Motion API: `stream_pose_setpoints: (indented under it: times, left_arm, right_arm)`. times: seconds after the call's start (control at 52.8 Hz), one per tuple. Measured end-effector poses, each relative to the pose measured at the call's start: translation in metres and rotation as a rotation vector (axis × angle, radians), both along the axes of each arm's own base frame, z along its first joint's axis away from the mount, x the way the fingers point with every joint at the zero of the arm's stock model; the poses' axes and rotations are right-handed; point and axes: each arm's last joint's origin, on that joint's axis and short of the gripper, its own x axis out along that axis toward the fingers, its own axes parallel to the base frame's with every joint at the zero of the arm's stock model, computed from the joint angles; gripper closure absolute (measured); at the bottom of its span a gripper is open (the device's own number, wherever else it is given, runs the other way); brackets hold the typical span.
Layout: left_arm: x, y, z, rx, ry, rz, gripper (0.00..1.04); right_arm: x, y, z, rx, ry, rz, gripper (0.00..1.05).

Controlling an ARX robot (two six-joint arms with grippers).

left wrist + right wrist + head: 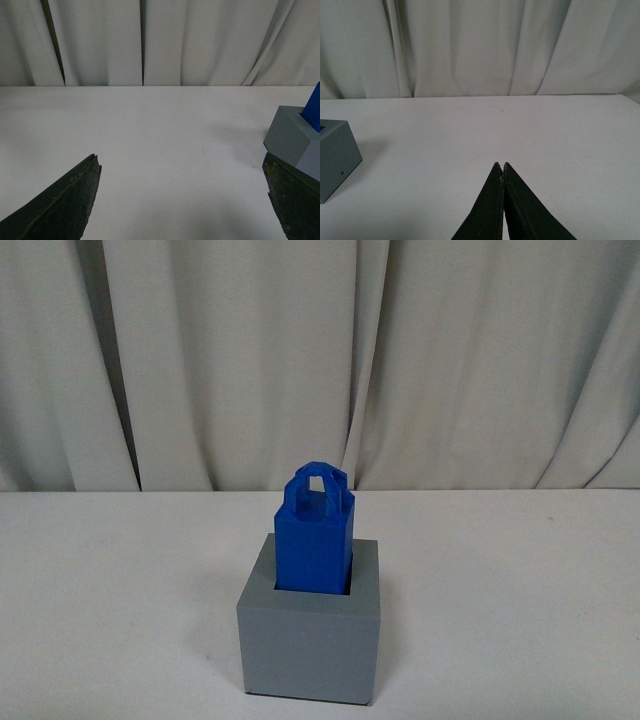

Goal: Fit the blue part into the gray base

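Observation:
The blue part (315,535) stands upright in the square recess of the gray base (310,645), its arched loop handle on top, near the table's front middle in the front view. Neither gripper shows in the front view. In the left wrist view my left gripper (181,161) is open and empty over bare table, with the gray base (290,140) and a corner of the blue part (314,110) just beyond one of its fingers. In the right wrist view my right gripper (501,165) is shut on nothing, and the gray base (335,155) sits well off to one side.
A white table (520,580) carries the base. A white pleated curtain (400,360) hangs behind the table's far edge.

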Motion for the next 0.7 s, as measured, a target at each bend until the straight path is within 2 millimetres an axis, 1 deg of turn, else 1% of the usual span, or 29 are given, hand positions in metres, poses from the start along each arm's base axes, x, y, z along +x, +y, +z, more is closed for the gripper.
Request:
stream_pose_setpoints:
  times: [0.095, 0.19, 0.265, 0.379, 0.417, 0.455, 0.493, 0.569, 0.588, 0.626, 0.701]
  left_arm:
    - [0.000, 0.000, 0.000, 0.000, 0.000, 0.000, 0.06]
    - [0.000, 0.000, 0.000, 0.000, 0.000, 0.000, 0.06]
    - [0.000, 0.000, 0.000, 0.000, 0.000, 0.000, 0.06]
    - [0.000, 0.000, 0.000, 0.000, 0.000, 0.000, 0.06]
    - [0.000, 0.000, 0.000, 0.000, 0.000, 0.000, 0.06]
    - [0.000, 0.000, 0.000, 0.000, 0.000, 0.000, 0.06]
    - [0.000, 0.000, 0.000, 0.000, 0.000, 0.000, 0.06]
    - [0.000, 0.000, 0.000, 0.000, 0.000, 0.000, 0.06]
    - [0.000, 0.000, 0.000, 0.000, 0.000, 0.000, 0.06]
    - [0.000, 0.000, 0.000, 0.000, 0.000, 0.000, 0.06]
    - [0.000, 0.000, 0.000, 0.000, 0.000, 0.000, 0.06]
  right_arm:
    - [-0.002, 0.000, 0.000, 0.000, 0.000, 0.000, 1.02]
    - [-0.009, 0.000, -0.005, 0.000, 0.036, 0.001, 1.02]
    - [-0.012, 0.000, -0.003, 0.000, 0.004, 0.001, 1.02]
    - [-0.012, 0.000, -0.003, 0.000, 0.006, 0.001, 1.02]
    - [-0.012, 0.000, -0.003, 0.000, 0.006, 0.001, 0.97]
    - [-0.012, 0.000, -0.003, 0.000, 0.005, 0.001, 0.86]
    - [-0.012, 0.000, -0.003, 0.000, 0.005, 0.001, 0.81]
    - [-0.012, 0.000, -0.003, 0.000, 0.005, 0.001, 0.67]
    - [-0.012, 0.000, -0.003, 0.000, 0.005, 0.001, 0.62]
    - [-0.012, 0.000, -0.003, 0.000, 0.005, 0.001, 0.55]
    - [-0.012, 0.000, -0.003, 0.000, 0.005, 0.001, 0.44]
